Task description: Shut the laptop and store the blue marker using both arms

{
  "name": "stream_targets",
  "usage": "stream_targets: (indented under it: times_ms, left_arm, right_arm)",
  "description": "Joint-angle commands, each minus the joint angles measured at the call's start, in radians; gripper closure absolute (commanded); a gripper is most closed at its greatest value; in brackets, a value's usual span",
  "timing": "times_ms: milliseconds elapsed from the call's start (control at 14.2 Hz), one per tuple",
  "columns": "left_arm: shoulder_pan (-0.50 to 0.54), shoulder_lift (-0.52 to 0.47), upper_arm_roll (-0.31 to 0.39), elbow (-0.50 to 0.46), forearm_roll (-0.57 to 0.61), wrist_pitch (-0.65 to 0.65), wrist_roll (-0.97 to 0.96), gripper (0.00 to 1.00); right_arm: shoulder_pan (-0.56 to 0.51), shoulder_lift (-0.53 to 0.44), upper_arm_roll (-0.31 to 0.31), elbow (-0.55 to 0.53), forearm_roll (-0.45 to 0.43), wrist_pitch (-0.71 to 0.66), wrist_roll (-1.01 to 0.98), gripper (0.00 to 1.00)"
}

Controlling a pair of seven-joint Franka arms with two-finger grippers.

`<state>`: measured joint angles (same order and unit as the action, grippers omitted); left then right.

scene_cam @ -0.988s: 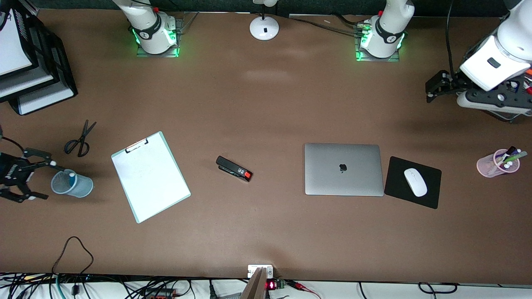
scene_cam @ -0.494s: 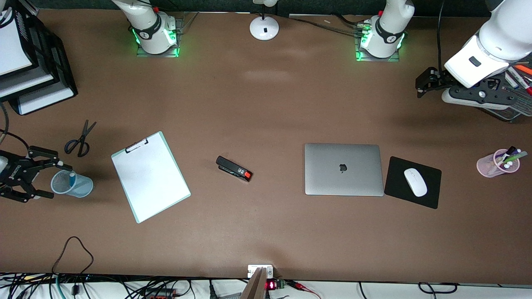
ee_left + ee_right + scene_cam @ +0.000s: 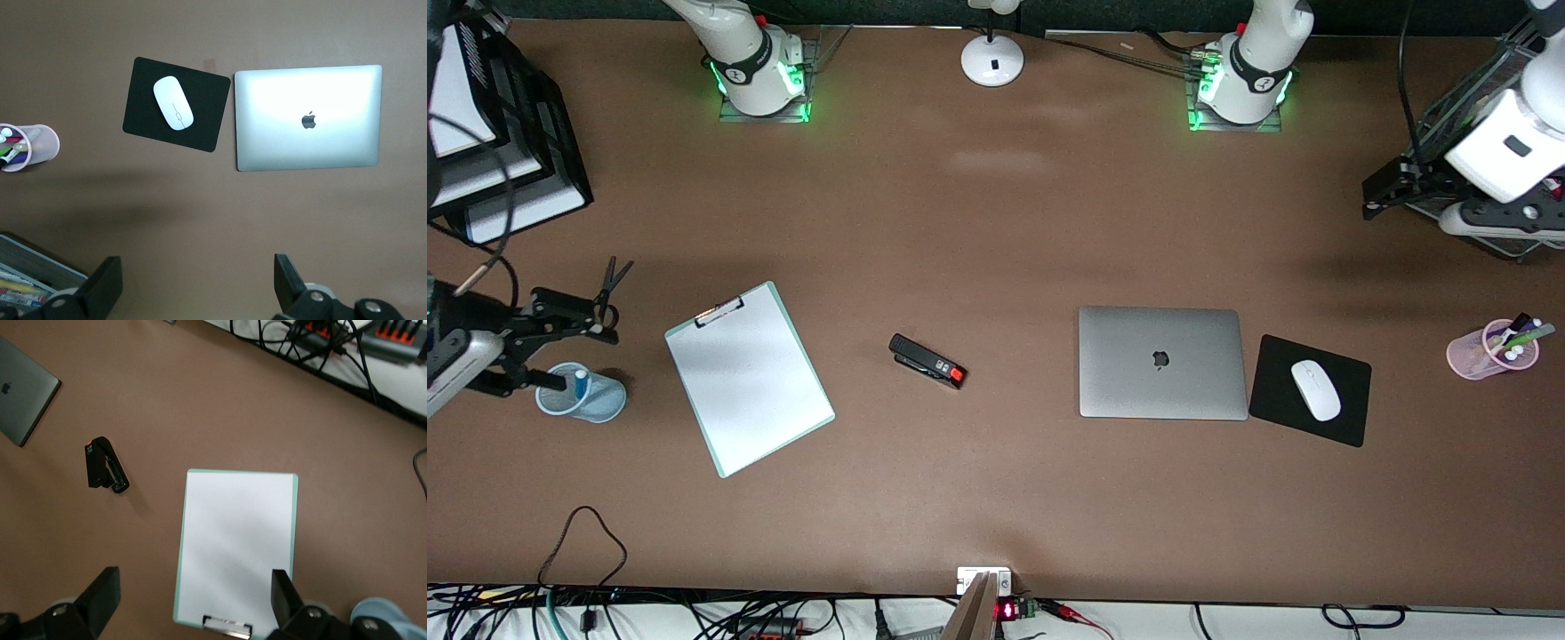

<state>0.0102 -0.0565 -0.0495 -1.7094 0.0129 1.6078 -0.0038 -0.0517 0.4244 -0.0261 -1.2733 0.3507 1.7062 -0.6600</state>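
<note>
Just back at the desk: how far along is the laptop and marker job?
Both steps look done: the laptop lies shut, and the blue marker stands in the blue cup. Nothing is in hand: the right gripper is over the cup, the left gripper up at its end, jaws open.

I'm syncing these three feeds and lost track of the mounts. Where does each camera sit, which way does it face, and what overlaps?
Front view: high across the table, facing both arm bases; shows the right gripper above the blue cup and the left gripper.
Left wrist view: looks down on the closed laptop and mouse; own open fingers show.
Right wrist view: looks down on the clipboard and stapler; own open fingers show.
Shared: all three show the laptop.
</note>
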Motion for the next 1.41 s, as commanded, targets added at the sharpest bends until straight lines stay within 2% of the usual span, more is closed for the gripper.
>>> stream_targets:
  times_ms: [0,282,423,564,917,1340]
  left_arm:
    - [0.011,-0.005,-0.006,-0.007,-0.021,0.02,0.01,0.0]
    - [0.019,0.006,-0.006,0.004,-0.019,0.012,0.01,0.0]
    - [0.019,0.007,-0.006,0.004,-0.019,0.012,0.008,0.0]
    - [0.017,0.009,-0.01,0.005,-0.011,0.011,0.01,0.0]
    - [0.016,0.018,-0.015,0.011,-0.008,0.012,0.013,0.0]
    - [0.017,0.029,-0.013,0.021,-0.005,0.015,0.013,0.0]
  right_arm:
    - [0.026,-0.085,-0.005,-0.04,-0.109,-0.083,0.179,0.0]
    - [0.062,-0.163,-0.002,-0.084,-0.185,-0.167,0.419,0.0]
    - [0.111,-0.212,-0.002,-0.121,-0.266,-0.194,0.56,0.0]
    - [0.133,-0.268,-0.002,-0.188,-0.28,-0.201,0.652,0.0]
    - [0.133,-0.369,-0.002,-0.322,-0.335,-0.163,0.714,0.0]
    - [0.122,-0.507,-0.008,-0.494,-0.357,-0.071,0.714,0.0]
